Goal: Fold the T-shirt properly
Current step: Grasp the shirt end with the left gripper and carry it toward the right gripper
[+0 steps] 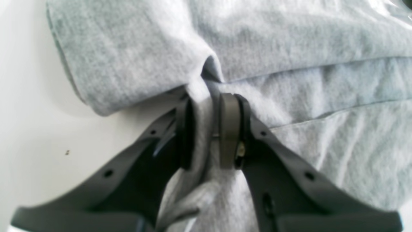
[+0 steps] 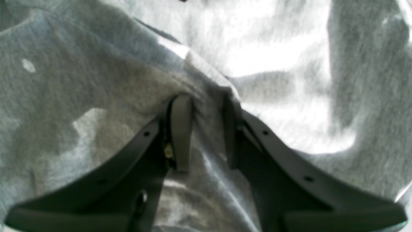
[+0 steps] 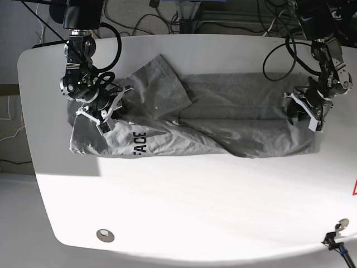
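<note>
Grey wrinkled cotton T-shirt [image 3: 223,120] with black lettering lies stretched across our white table [image 3: 184,206] | our right gripper [image 3: 103,114] at the view's left end pinches a fold of it | our left gripper [image 3: 307,111] at the other end clamps bunched cloth

A white rounded table [image 3: 184,195] carries a grey T-shirt [image 3: 223,120], spread wrinkled from nine to three o'clock (lettering facing up); a small round fitting [image 3: 104,235] sits near seven o'clock.
</note>
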Robot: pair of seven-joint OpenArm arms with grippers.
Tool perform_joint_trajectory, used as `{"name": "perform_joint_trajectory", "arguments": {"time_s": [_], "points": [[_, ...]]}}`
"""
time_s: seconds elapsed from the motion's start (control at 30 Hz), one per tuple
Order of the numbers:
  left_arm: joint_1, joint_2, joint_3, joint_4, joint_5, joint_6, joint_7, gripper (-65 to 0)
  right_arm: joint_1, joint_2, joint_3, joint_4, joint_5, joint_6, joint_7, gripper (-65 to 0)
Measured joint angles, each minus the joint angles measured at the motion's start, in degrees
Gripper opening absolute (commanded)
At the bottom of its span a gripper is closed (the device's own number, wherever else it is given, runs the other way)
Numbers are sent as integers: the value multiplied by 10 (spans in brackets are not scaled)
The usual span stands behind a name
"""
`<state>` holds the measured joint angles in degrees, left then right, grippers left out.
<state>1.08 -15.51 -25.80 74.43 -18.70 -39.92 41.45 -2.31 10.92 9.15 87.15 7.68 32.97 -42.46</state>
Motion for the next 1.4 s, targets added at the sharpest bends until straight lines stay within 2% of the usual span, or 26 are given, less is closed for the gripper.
{"name": "perform_joint_trajectory", "arguments": {"time_s": [0.07,0.17,0.37,0.5,0.57,0.67,1.13,1.3,1.4], "points": [[9,4,2,39,19,2,28,-577,0,0,0,0,0,0,0,-482],[17,7,3,99,21,0,32,-624,-1,0,0,-2,0,0,2,-482],[24,21,4,210,17,-2,103,-626,-1,0,0,-2,1,0,3,-482],[22,54,5,276,16,-5,156,-624,-1,-1,0,-2,1,0,3,-482],[21,72,5,306,16,0,164,-624,-1,-1,0,-2,2,0,3,-482],[21,84,35,314,18,0,204,-624,-1,-1,0,-2,2,0,3,-482],[23,188,171,334,19,0,207,-624,-6,-1,0,-1,4,0,9,-482],[19,234,179,332,19,0,207,-624,-6,-1,0,-1,5,0,9,-483],[18,243,191,332,21,0,207,-624,-7,-1,0,-1,4,0,9,-483]]}}
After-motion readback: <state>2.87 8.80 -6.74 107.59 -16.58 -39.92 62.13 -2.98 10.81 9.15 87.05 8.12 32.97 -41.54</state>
